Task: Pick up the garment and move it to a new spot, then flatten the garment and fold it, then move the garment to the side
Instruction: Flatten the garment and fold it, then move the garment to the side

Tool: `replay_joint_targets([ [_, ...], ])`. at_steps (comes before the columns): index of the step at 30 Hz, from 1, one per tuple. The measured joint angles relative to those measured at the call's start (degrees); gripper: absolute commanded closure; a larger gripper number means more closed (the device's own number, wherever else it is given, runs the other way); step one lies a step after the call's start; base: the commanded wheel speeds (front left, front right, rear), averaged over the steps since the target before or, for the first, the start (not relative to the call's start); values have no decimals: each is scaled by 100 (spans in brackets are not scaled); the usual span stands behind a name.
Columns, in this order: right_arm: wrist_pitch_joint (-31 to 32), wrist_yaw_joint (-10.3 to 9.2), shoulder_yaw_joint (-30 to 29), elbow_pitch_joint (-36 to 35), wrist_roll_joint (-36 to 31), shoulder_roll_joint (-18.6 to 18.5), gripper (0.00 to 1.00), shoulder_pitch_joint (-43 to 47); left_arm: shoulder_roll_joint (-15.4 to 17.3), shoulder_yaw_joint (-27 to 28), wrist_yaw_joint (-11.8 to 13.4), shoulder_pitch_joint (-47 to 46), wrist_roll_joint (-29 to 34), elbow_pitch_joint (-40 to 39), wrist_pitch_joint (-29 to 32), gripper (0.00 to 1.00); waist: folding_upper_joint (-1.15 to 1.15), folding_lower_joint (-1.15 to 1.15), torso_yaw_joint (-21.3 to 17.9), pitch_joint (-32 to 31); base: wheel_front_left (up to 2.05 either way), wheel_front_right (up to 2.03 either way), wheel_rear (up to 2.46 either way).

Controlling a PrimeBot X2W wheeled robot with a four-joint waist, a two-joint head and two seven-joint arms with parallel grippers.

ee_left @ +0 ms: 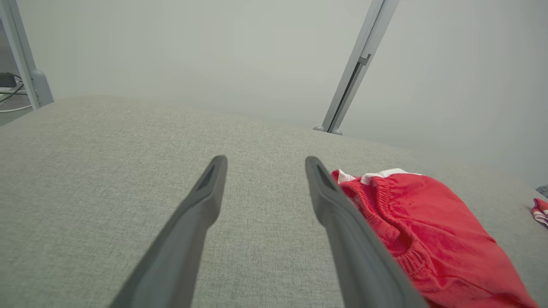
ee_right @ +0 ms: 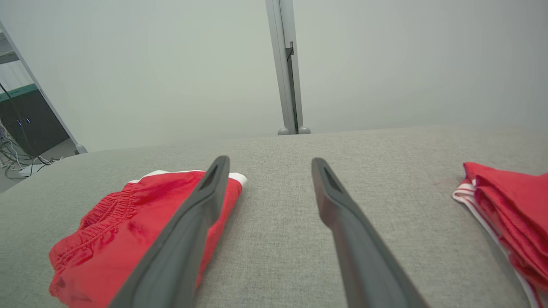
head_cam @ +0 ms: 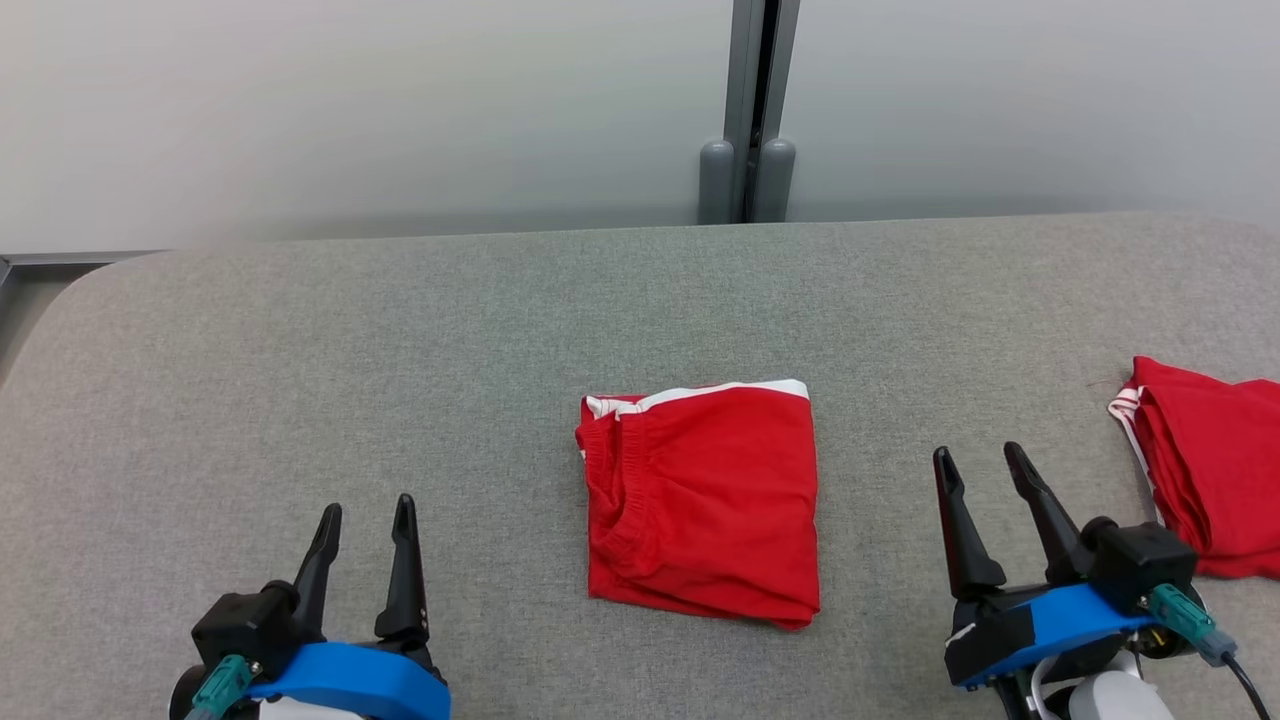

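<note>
We see bare bench left of the folded shorts, with only our left claw over it, jaws apart. Right of the shorts a strip of bench lies free under our right claw, also spread. Beyond that strip a second red garment blocks the way. Behind the shorts the bench runs bare to the wall and its post.

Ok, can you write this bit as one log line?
shorts: folded, centre | left gripper: open, empty | right gripper: open, empty | todo: move aside
</note>
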Motion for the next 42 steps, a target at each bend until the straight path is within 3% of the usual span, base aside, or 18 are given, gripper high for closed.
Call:
replay_joint_targets([
  [31, 196, 0, 54, -98, -3, 2, 0, 130, -196, 308, -156, 118, 243, 172, 0, 0, 0, 0, 62, 66, 0, 0, 0],
  [36, 666, 0, -34, -168, -312, 2, 0, -216, -218, 321, -170, 66, 258, 172, 0, 0, 0, 0, 122, 118, 0, 0, 0],
  [42, 2283, 0, -33, 60, -357, 2, 0, -860, -272, 367, -199, -7, 293, 164, 0, 0, 0, 0, 258, 209, 0, 0, 0],
])
